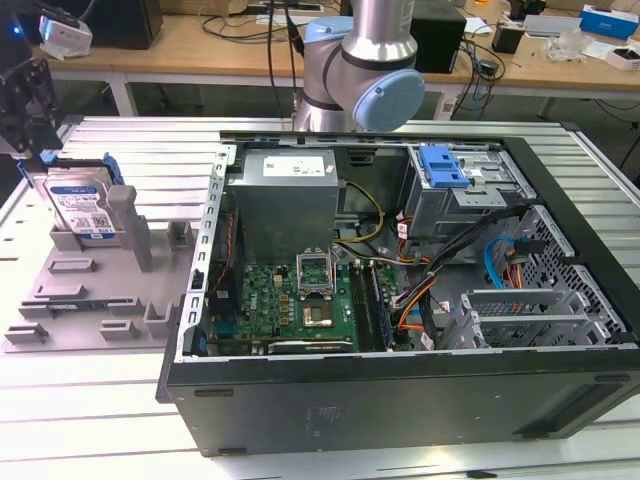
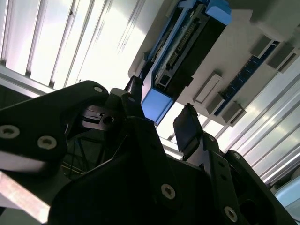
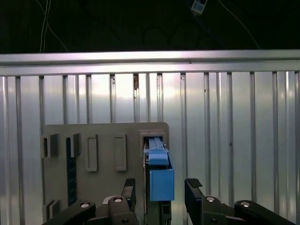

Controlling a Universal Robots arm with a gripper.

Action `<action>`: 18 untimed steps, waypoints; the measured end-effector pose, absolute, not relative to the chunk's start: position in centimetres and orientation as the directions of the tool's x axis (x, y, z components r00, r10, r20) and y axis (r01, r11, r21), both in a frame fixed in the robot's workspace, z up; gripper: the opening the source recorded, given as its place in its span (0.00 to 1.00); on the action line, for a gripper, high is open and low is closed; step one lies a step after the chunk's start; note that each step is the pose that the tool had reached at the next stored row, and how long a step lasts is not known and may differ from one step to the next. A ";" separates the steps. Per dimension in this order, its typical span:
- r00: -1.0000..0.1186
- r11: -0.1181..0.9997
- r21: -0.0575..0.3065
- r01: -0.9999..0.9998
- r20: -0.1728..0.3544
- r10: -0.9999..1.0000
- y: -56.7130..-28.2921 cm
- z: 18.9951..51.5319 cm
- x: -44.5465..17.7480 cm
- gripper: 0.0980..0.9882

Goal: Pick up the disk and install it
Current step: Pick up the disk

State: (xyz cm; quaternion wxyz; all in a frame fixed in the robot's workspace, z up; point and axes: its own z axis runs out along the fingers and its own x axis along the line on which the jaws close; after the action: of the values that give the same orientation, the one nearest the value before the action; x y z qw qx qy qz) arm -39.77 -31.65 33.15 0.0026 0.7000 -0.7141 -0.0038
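- The disk [image 1: 82,205] stands on edge in a slot of the grey fixture plate [image 1: 70,300]. The plate lies on the ribbed tabletop [image 1: 90,410], at the exterior view's left of the open computer case [image 1: 400,400]. The disk is not yet installed.
- Disk orientation: the labelled face is turned toward the exterior camera. The long axis runs upward out of the slot, leaning slightly. The thin top edge, capped by the blue carrier bracket [image 3: 158,159], faces the wrist.
- Key relation: the pincer [image 3: 161,185] hangs directly over that top edge. In both wrist views the disk lies straight ahead of it, in the gap between the two fingers [image 3: 193,187].
- Closing direction: judged from the first wrist view, the pincer closes across the thickness of the disk, at right angles to its broad faces.
- Pincer state: spread wide and holding nothing. A visible gap separates each finger from the carrier bracket, so nothing is gripped.
- Arm pose: the arm [image 1: 375,60] is based behind the computer case and reaches across to the exterior view's far left. The wrist points down at the fixture plate, well apart from the case.
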 end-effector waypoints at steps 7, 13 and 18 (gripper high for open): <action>-0.020 0.020 0.009 -1.000 -0.002 -1.000 -31.8 32.9 -39.8 0.50; -0.020 0.020 0.009 -1.000 -0.002 -1.000 -31.8 32.5 -39.8 0.50; -0.020 0.020 0.009 -1.000 -0.002 -1.000 -31.8 32.2 -39.8 0.50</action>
State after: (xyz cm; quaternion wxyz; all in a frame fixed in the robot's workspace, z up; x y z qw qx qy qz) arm -39.78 -31.83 32.21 0.0026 0.7000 -0.7141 -0.0038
